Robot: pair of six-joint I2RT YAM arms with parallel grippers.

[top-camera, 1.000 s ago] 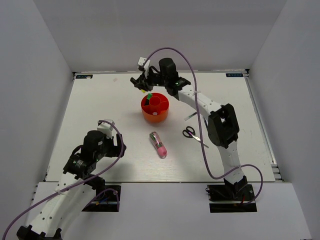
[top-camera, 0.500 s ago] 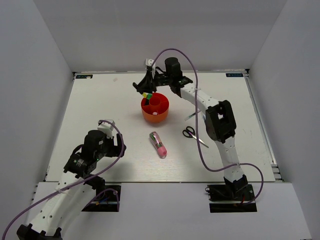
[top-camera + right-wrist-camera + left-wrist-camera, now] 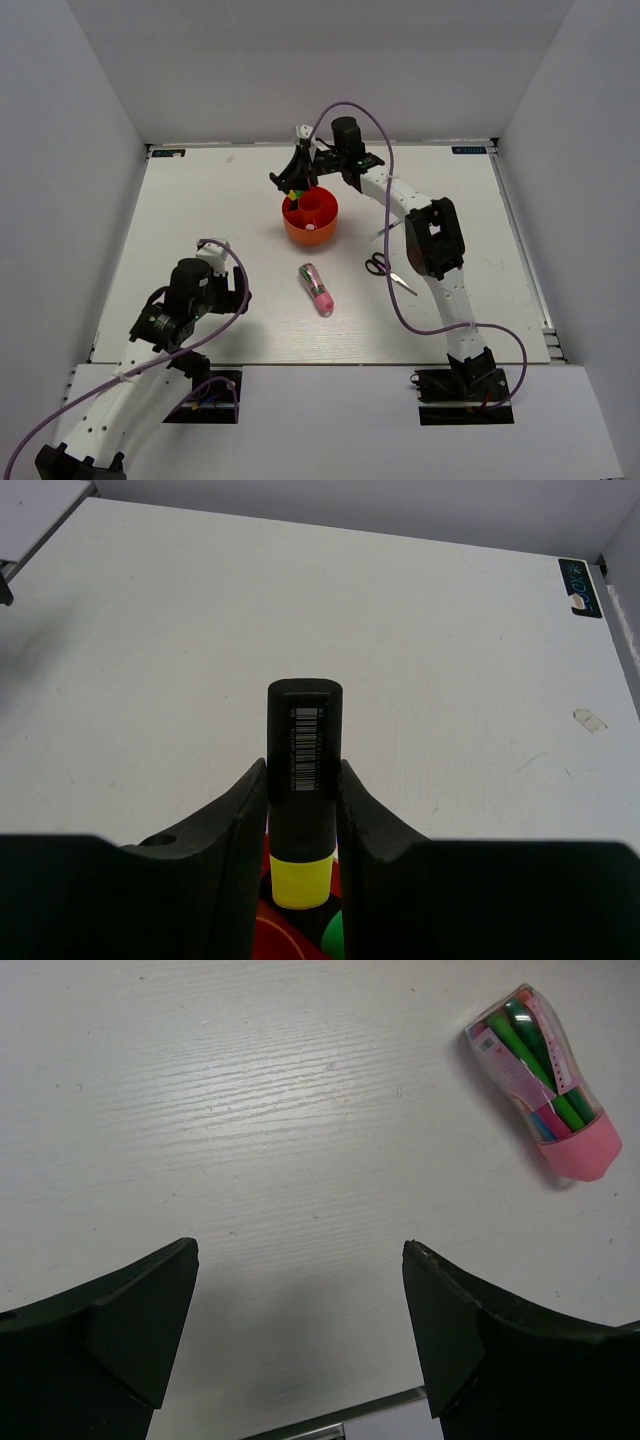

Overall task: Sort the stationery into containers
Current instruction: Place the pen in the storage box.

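My right gripper is shut on the yellow highlighter by its black barrel. It holds the highlighter upright over the far left rim of the round orange-red organiser. The organiser's red inside and the top of a green marker show below the highlighter. The clear, pink-ended tube of coloured pens lies on the table in front of the organiser and shows in the left wrist view. The black-handled scissors and a thin clear pen lie to its right. My left gripper is open and empty above the table.
White walls enclose the white table on three sides. A small label is stuck at the table's far corner. The table's metal front edge shows just below my left fingers.
My right gripper has shifted slightly right and turned, bringing the highlighter more upright over the organiser's far left rim. The left arm has not moved.
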